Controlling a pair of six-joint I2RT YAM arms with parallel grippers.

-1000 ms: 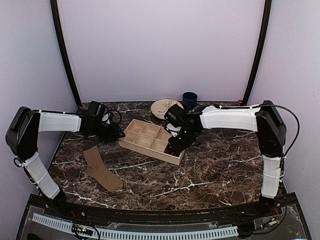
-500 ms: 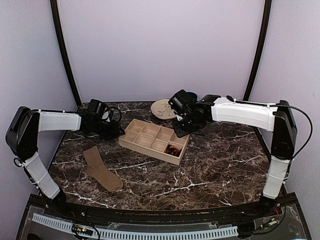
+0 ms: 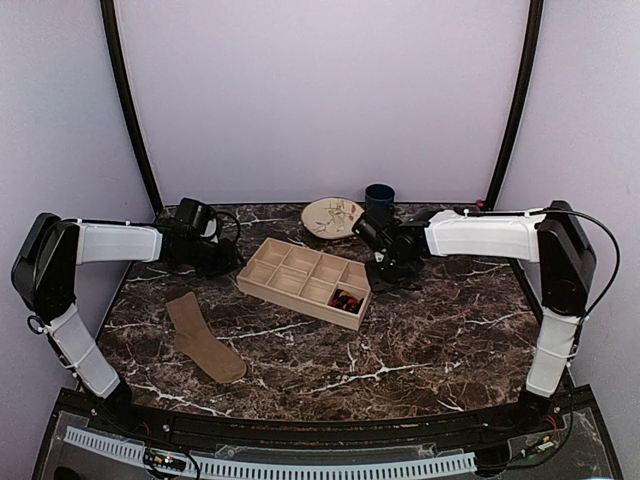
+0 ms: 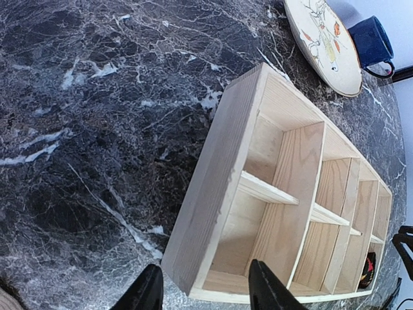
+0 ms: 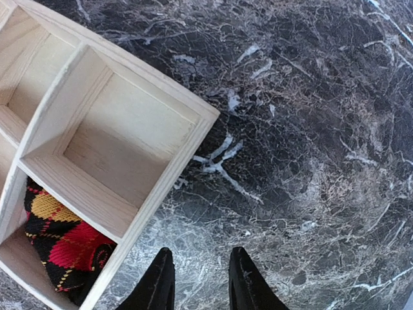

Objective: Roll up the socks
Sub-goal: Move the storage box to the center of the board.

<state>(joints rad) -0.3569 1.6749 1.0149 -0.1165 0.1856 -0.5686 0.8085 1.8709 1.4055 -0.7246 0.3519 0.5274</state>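
Pulled right fingers (image 5: 158,284) back off the wooden divider tray (image 3: 300,303) to bare worktop (image 3: 440,330) just right of it, apart and empty, leaving the argyle sock (image 5: 61,252) bundled in the tray's near-right corner compartment. No move from left fingers (image 4: 145,294): apart at the tray's left end, clamped on nothing visible. Reads as half done, with the tan sock (image 3: 205,340) flat and unrolled on the near-left worktop, likely next.
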